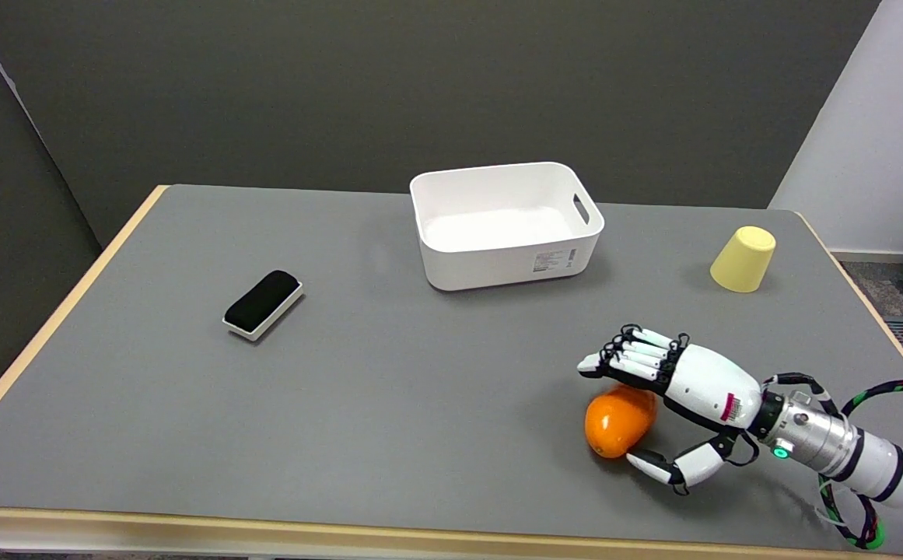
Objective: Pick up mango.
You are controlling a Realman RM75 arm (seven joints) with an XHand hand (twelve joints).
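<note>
Grey surface (389,389) | our robot hand (673,397) is open around the mango (617,420), not holding | next we squeeze, then lift

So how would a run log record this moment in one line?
phase: closing in | robot hand: open around mango | mango: on table, not lifted
</note>
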